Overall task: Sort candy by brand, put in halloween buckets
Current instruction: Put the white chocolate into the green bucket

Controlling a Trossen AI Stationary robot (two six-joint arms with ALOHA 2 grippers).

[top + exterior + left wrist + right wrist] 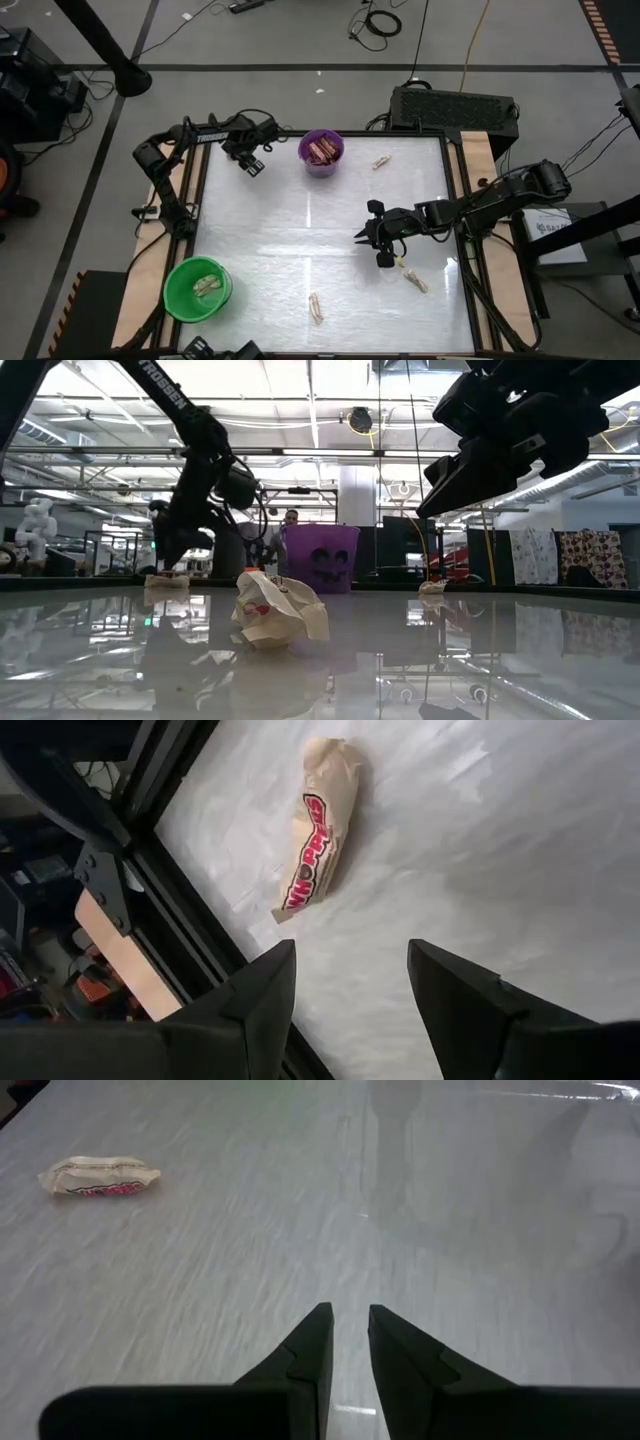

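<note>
2 claws (pixel 345 995) (pixel 343 1345) hover, apparently empty, above bare table.

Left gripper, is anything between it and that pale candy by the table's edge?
Nothing visible. The left gripper hangs open over bare table, and the pale candy lies just ahead of its fingers with only tabletop between them.

Cream candies (pixel 316 307) scattered; buckets (pixel 321 152) apparently part-filled.

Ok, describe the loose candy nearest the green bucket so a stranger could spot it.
Start at the green bucket in the table's near left corner. Go right along the near edge to a pale cream wrapped candy. It lies alone; the other near-side piece is farther right.
</note>
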